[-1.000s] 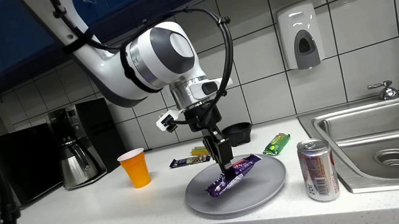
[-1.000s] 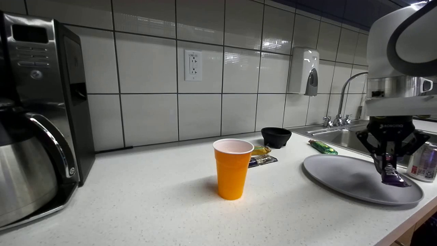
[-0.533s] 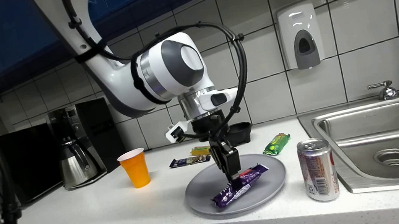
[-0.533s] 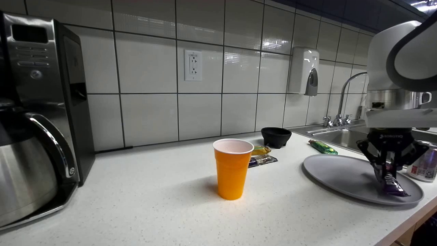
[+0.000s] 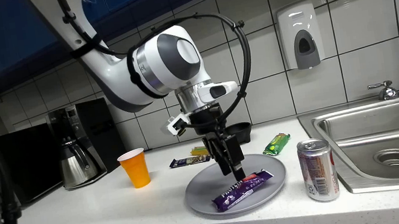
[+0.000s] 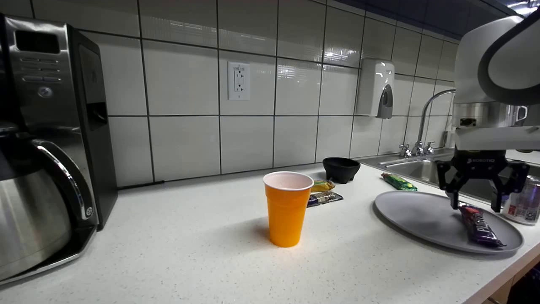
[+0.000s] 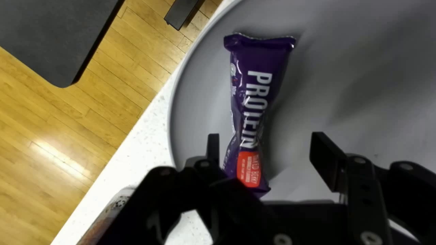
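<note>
White speckled countertop (image 5: 93, 214) runs beneath a tiled wall (image 5: 315, 85). Just below the pincer (image 6: 475, 205), a purple protein bar (image 7: 255, 102) lies on a gray plate (image 5: 203, 184), its red-labelled end nearest the pincer. The pincer stands wide, loose of the bar; whether it touches the bar I cannot tell. Beyond the pincer, toward the wall, are a green-wrapped bar (image 5: 277, 144) and a black bowl (image 6: 341, 171). On the pincer's sink side, a silver can (image 5: 318, 171) stands upright near the plate and the steel sink (image 5: 371, 131). Well away on the pincer's opposite side stands an orange cup (image 5: 135, 168), with a coffee maker (image 5: 101, 128) farther still.
</note>
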Available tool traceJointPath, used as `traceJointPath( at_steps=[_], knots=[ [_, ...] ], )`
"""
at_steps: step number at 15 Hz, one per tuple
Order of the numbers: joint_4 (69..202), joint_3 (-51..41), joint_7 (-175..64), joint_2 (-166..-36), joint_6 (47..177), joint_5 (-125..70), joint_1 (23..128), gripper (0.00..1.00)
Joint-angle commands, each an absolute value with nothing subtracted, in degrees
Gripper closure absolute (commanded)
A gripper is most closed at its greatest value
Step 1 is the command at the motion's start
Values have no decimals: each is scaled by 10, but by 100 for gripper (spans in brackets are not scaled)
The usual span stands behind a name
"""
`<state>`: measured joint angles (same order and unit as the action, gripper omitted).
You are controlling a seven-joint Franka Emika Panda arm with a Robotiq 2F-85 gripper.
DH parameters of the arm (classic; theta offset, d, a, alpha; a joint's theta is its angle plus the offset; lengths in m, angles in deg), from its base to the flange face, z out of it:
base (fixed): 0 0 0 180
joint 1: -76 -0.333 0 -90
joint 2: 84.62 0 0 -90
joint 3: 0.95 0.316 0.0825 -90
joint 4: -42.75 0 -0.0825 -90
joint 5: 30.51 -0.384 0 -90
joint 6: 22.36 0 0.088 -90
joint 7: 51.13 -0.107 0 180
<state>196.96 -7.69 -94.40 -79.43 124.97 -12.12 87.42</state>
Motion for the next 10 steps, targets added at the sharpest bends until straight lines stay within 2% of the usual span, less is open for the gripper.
traceJointPath(
  at_steps=[1,9,10],
  knots=[
    [1959,-77,-885,-750,1214,-133,874,1],
    [1902,-101,-708,-746,1197,-182,883,0],
    [1921,-86,-765,-750,1221,-161,887,0]
  ],
)
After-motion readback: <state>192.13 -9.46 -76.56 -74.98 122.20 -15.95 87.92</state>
